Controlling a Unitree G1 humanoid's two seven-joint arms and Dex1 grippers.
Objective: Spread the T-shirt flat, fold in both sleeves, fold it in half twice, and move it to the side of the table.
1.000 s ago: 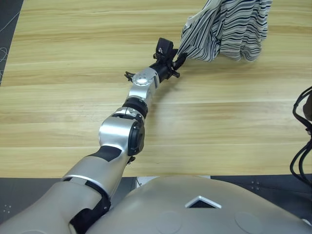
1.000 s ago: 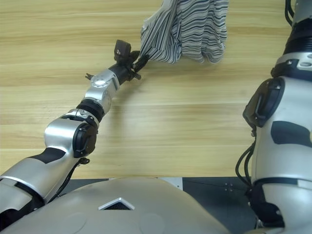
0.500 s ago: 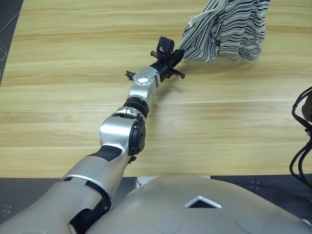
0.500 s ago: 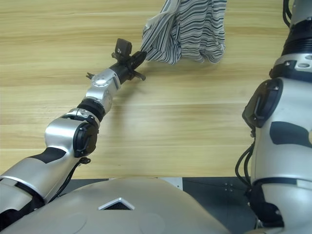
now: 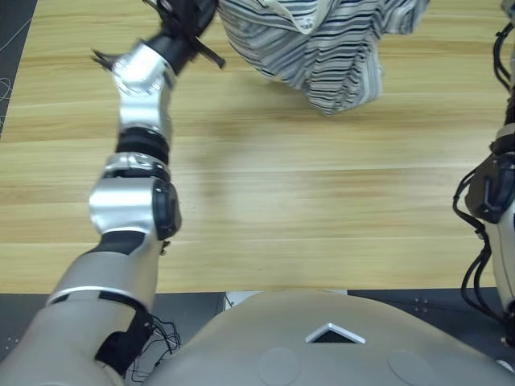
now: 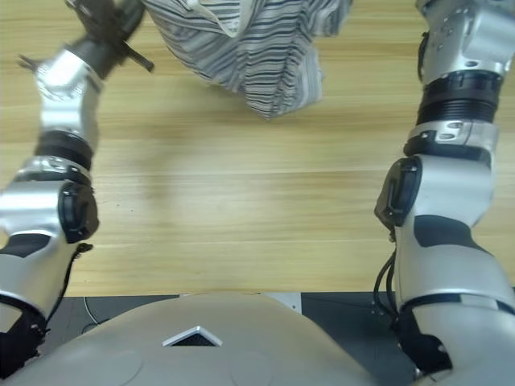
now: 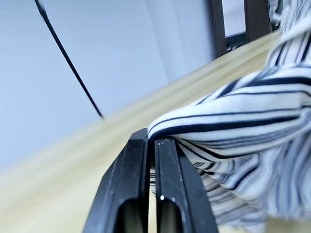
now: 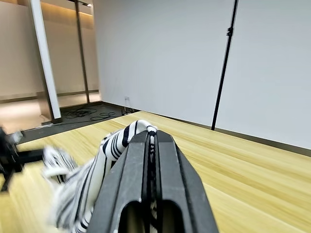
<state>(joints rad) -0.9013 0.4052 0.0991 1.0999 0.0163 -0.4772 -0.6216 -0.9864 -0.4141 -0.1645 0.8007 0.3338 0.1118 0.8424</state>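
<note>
The black-and-white striped T-shirt (image 5: 322, 56) hangs stretched over the far part of the wooden table (image 5: 282, 201), its collar facing me and its lowest fold drooping toward the boards. My left gripper (image 7: 151, 141) is raised at the far left and shut on one edge of the fabric; in the left eye view the left gripper (image 5: 199, 11) sits at the shirt's left end. My right gripper (image 8: 151, 132) is shut on another bunch of the striped cloth, up beyond the right forearm (image 6: 459, 48).
The table's near edge (image 5: 265, 289) runs just in front of me. Dark floor (image 5: 12, 48) lies beyond its left side. Bare boards stretch between the hanging shirt and the near edge.
My left arm has swung up and far to the left with the shirt's edge in it. The bunched shirt has opened out wider, and the right arm has come closer in.
</note>
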